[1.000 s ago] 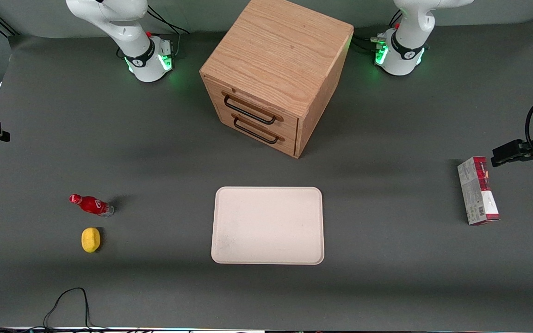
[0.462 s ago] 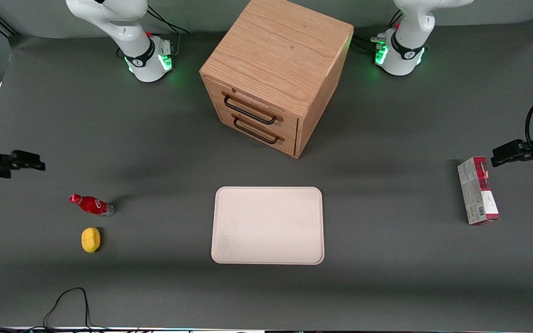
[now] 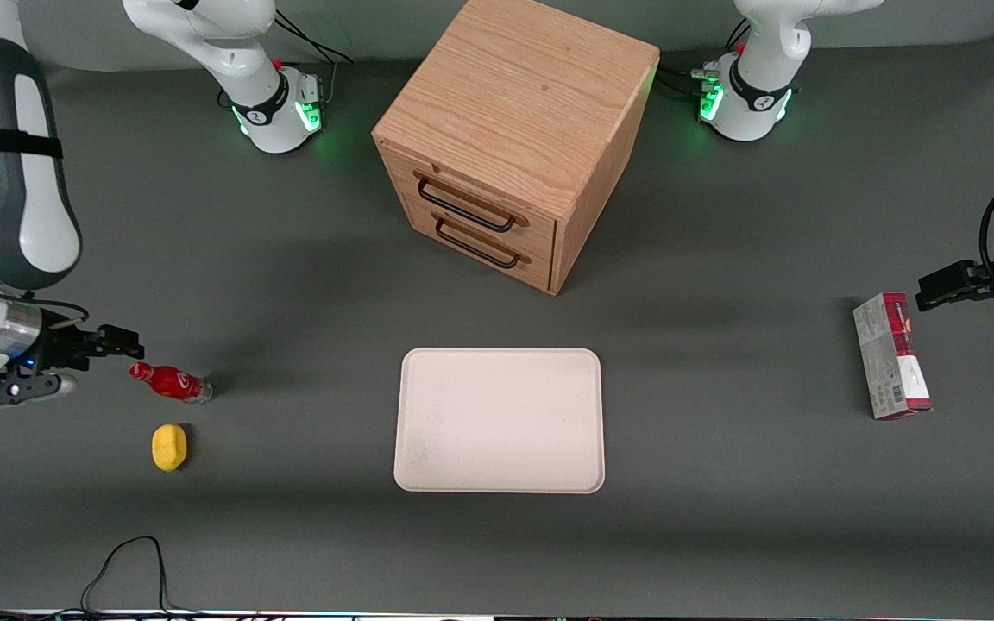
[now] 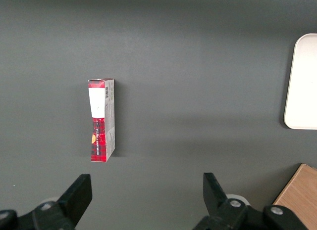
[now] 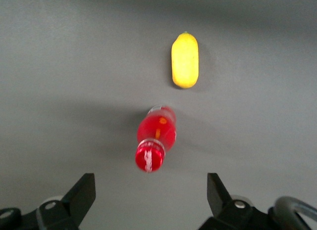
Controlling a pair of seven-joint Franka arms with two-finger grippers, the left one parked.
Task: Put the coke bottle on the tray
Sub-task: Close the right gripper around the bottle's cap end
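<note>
Front view: the coke bottle (image 3: 169, 382) stands on the dark worktop (image 3: 290, 535) near the edge at the working arm's end, its red cap leaning toward that edge. The gripper (image 3: 130, 352) hangs just beside the cap, a little farther from the camera, not touching it. A yellow lemon-like lump (image 3: 169, 448) lies near the bottle, closer to the worktop's front edge. The cream tray (image 3: 500, 420) lies flat at mid-worktop, well apart from the bottle, with bare mat between them. A wooden drawer cabinet (image 3: 514, 138) stands farther from the camera than the tray, with a strip of open worktop between. A red-and-white carton (image 3: 891, 355) lies near the edge at the parked arm's end.

Left wrist view: the carton (image 4: 101, 119) lies on bare mat, and a rounded corner of the tray (image 4: 302, 81) shows at the frame's edge.

Right wrist view: the gripper (image 5: 151, 198) is spread wide, both fingers (image 5: 81, 193) apart, holding nothing. The bottle (image 5: 156, 137) sits between the finger lines, cap toward the camera, with free mat all round. The yellow lump (image 5: 184, 60) lies near it, not touching.
</note>
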